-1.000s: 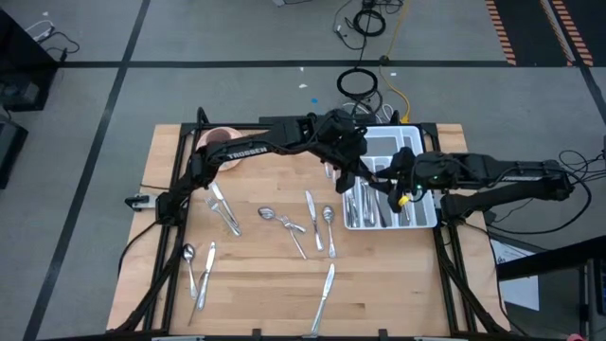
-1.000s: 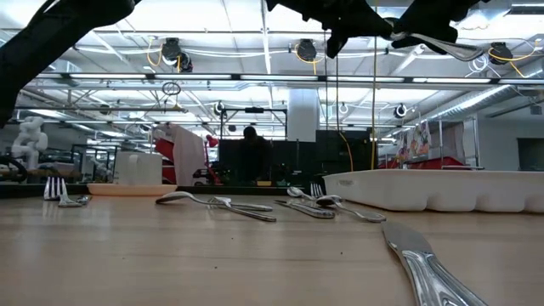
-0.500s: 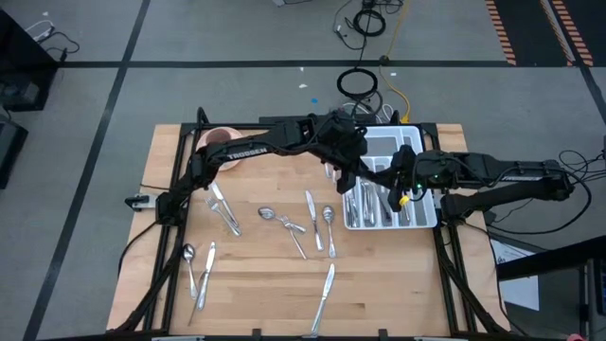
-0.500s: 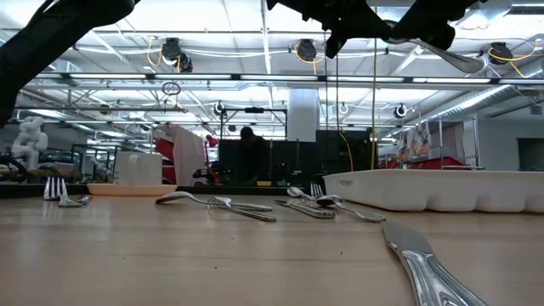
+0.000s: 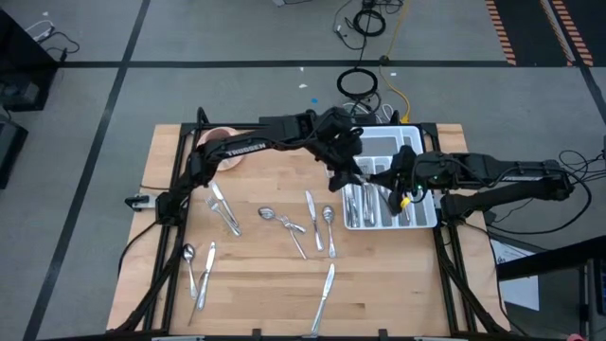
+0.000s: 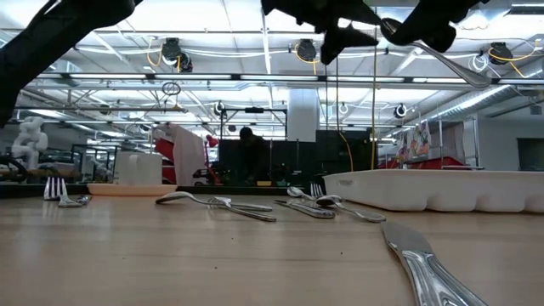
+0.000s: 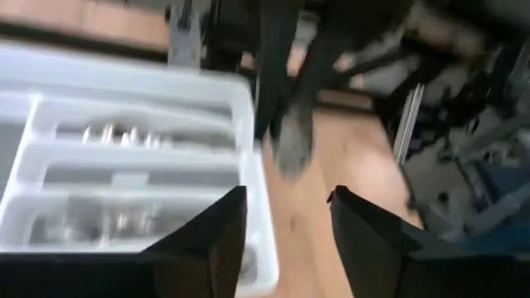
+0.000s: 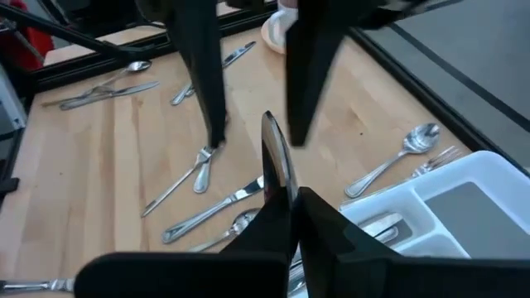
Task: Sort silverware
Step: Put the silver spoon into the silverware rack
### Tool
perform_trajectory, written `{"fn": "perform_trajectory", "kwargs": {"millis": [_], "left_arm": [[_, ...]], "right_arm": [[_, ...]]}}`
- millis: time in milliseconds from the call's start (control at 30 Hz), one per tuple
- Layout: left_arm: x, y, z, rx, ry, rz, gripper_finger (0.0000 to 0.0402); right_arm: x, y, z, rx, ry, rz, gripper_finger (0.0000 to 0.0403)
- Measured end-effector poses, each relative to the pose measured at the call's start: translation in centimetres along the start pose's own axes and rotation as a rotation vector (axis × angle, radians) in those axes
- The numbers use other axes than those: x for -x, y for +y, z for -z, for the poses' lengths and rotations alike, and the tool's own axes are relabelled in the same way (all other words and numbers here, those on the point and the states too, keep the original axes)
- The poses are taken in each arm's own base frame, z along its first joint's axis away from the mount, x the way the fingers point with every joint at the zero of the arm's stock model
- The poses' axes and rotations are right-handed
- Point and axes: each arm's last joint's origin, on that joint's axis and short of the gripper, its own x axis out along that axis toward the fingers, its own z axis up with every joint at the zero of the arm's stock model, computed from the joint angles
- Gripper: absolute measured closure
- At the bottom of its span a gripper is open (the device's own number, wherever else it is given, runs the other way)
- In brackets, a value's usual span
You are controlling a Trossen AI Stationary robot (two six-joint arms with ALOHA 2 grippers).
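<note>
**Both hands raised over the tray**

A wooden surface (image 5: 265,275) stands on a grey floor; a hall with ceiling lights lies beyond. Loose silverware (image 5: 312,224) lies scattered across the middle and left of the surface, with more in the white tray (image 5: 424,214) at its right. The left hand (image 5: 354,171), fingers spread and empty, hangs above the tray's left edge. The right hand (image 5: 396,180), above the tray, pinches a spoon (image 8: 277,170).
</note>
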Motion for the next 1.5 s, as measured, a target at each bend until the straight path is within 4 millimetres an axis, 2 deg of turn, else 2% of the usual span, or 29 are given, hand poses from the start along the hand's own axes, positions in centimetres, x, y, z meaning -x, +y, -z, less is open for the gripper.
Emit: {"fn": "perform_trajectory", "kwargs": {"millis": [167,267,467,567,633,733,833,1000,1100,1200,1300,1500], "left_arm": [[2.4,-0.6,0.6,-0.031,0.108,-0.079,0.0218],[4.6,-2.1,-0.1,-0.109,0.08,-0.134,0.0234],[11.3,-5.2,-1.0,-0.22,0.026,-0.153,0.0253],[14.3,-6.4,-0.5,-0.232,0.036,-0.174,0.0258],[15.7,-7.0,0.5,-0.22,0.051,-0.176,0.0262],[16.9,-7.8,3.2,-0.182,0.091,-0.177,0.0267],[17.6,-8.1,6.8,-0.127,0.069,-0.202,0.0268],[20.0,-9.2,12.5,-0.08,-0.206,-0.338,0.0268],[20.6,-9.3,15.6,-0.051,-0.36,-0.42,0.0268],[20.7,-9.2,18.3,-0.023,-0.486,-0.459,0.0268],[20.0,-8.8,20.8,0.02,-0.548,-0.452,0.0268],[18.0,-7.5,24.5,0.086,-0.59,-0.446,0.0268]], "right_arm": [[0.2,-0.1,0.0,0.0,-0.006,0.004,0.0403],[0.5,-0.1,0.0,-0.003,-0.015,0.002,0.0403],[1.2,-0.3,-0.1,-0.012,-0.044,-0.007,0.0403],[1.4,-0.3,-0.2,-0.015,-0.066,-0.005,0.0403],[1.5,-0.4,-0.2,-0.01,-0.077,0.01,0.0403],[1.6,-0.4,-0.2,0.003,-0.08,0.016,0.0403],[1.6,-0.4,-0.2,0.01,-0.079,0.015,0.0403],[1.6,-0.3,-0.6,0.038,-0.116,0.004,0.0403],[1.7,-0.2,-1.1,0.058,-0.174,-0.008,0.0403],[1.6,-0.3,-1.5,0.056,-0.318,-0.048,0.0403],[2.1,-1.3,-1.1,0.007,-0.441,-0.095,0.0403],[4.0,-4.0,2.3,-0.304,-0.467,-0.139,0.0403]]}}
